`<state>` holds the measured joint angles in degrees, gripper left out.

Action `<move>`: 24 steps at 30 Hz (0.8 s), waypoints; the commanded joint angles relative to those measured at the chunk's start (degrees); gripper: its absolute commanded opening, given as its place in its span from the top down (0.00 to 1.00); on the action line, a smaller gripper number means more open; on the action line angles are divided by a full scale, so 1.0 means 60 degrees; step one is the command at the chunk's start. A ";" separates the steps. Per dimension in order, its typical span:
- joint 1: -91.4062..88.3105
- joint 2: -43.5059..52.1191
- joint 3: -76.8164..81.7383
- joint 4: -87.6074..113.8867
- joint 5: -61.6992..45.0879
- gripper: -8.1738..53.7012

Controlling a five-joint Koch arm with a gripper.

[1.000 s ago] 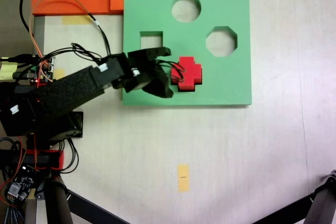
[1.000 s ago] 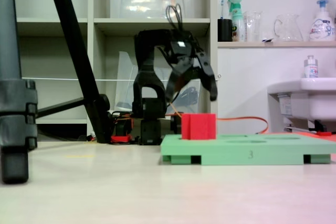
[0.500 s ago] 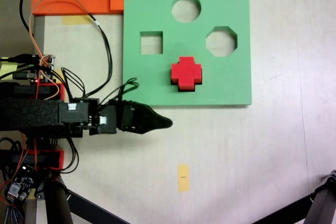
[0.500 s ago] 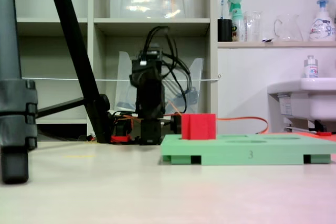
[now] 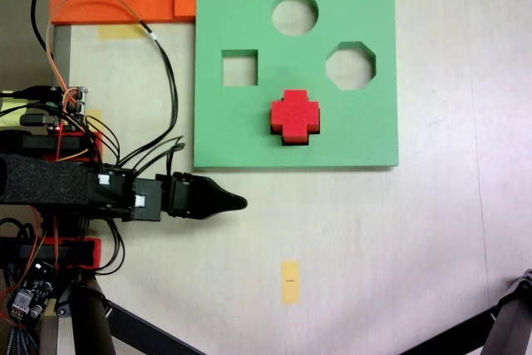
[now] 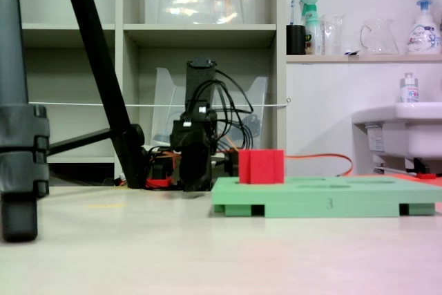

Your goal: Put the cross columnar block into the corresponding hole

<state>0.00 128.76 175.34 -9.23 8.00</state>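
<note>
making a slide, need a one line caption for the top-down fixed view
Red cross block seated in green board, pincer off it.

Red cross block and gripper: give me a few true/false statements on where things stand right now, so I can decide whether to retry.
1. The red cross block sits in the green board's plus-shaped cutout. True.
2. The block is flush with the board top. False: the low fixed view shows it standing proud.
3. The gripper holds the block. False: it is off the board, over bare table.
4. The round hole, square hole and octagonal hole are empty. True.
</note>
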 commanded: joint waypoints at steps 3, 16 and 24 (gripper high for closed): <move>-0.0059 0.0645 0.0703 0.0952 -0.0088 0.16; -0.0439 0.0630 0.0703 0.1362 -0.0029 0.32; -0.0439 0.0630 0.0703 0.1362 -0.0029 0.32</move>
<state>-1.93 128.76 175.34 -2.55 7.21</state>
